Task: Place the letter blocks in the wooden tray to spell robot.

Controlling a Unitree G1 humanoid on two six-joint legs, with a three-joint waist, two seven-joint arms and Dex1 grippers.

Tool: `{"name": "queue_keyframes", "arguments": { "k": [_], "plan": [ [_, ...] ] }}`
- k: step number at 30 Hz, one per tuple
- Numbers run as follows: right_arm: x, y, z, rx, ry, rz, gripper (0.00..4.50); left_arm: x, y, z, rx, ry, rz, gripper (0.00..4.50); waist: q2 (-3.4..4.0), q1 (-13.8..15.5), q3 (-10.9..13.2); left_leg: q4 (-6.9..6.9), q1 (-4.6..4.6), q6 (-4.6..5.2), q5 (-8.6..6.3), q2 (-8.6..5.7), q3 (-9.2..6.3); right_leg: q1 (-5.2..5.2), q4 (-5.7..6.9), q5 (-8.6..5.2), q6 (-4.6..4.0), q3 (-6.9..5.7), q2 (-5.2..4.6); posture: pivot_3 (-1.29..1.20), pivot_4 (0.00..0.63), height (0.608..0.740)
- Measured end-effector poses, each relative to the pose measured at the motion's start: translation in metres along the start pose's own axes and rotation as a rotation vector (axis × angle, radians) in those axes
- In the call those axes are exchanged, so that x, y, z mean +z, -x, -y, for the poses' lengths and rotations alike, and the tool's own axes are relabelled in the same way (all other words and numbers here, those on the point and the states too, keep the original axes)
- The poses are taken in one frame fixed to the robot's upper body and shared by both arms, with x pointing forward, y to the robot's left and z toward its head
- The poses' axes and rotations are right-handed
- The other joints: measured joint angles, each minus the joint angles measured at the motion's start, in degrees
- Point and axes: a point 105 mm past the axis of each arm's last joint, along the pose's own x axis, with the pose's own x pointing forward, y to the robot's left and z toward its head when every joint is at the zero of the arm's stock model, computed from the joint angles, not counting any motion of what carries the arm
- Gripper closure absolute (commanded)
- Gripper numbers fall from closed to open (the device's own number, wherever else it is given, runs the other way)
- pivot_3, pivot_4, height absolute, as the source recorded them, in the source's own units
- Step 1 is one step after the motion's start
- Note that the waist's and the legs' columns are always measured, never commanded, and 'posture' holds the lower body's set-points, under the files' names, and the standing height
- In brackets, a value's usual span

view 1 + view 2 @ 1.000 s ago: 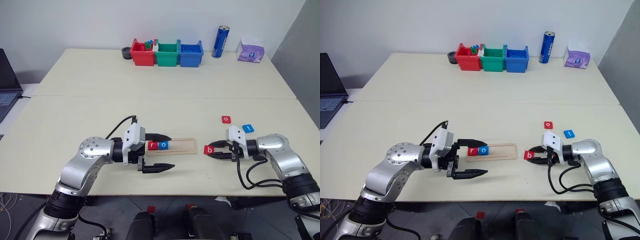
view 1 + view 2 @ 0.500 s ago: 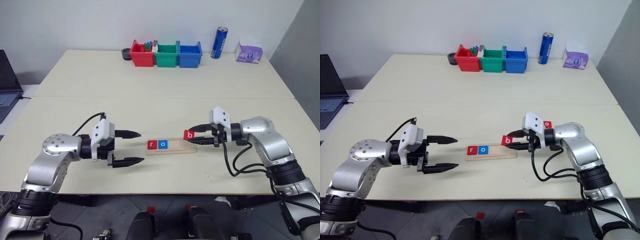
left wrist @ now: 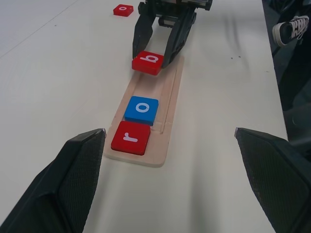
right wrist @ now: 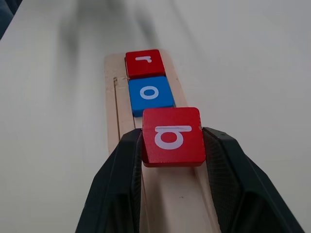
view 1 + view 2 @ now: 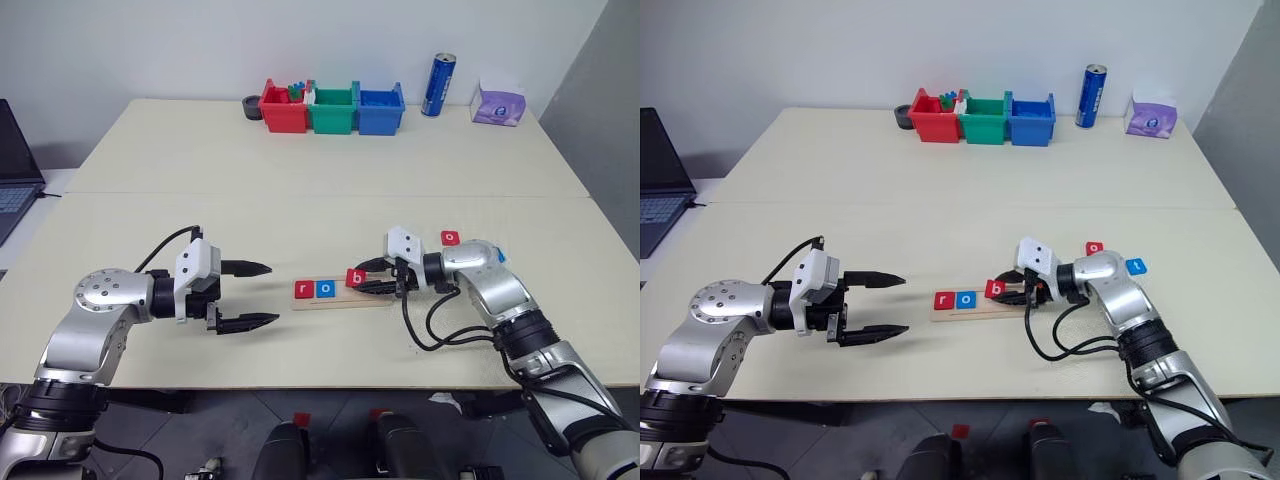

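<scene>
With the right gripper (image 5: pixel 372 285) pinching the red b block (image 5: pixel 355 277) just above the wooden tray (image 3: pixel 167 114), beside the blue o block (image 5: pixel 326 289), a tilted release could leave it riding on that neighbour, while the left gripper (image 5: pixel 252 293) waits spread apart off the tray's r end

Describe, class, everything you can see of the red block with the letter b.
The red b block is a small flat square tile with rounded corners and a white lowercase b on its top face. The right gripper clamps it by two opposite edges between its black fingers. It lies roughly level over the wooden tray, just beyond the blue o block, apart from it. It does not touch the tray.
</scene>
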Motion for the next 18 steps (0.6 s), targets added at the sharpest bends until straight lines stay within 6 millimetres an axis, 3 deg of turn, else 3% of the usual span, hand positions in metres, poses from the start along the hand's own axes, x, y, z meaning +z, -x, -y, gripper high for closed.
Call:
{"name": "queue_keyframes", "arguments": {
  "k": [8,18],
  "plan": [
    [0.000,-0.013,-0.007,0.051,0.003,0.014,3.03,0.002,-0.002,0.001,-0.004,-0.001,-0.001,0.00,0.01,0.0,0.0,0.00,0.01,0.00,0.00,0.00,-0.02,0.00,0.04,0.00,0.00,0.00,0.00,0.00,0.150,0.740],
    [-0.002,-0.020,-0.002,0.044,0.007,-0.006,3.03,0.003,-0.002,0.001,-0.004,0.001,-0.002,0.00,0.01,0.0,0.0,0.00,0.02,0.00,0.00,0.00,-0.01,-0.01,0.04,0.00,-0.01,0.00,0.00,0.00,0.150,0.740]
  ]
}}
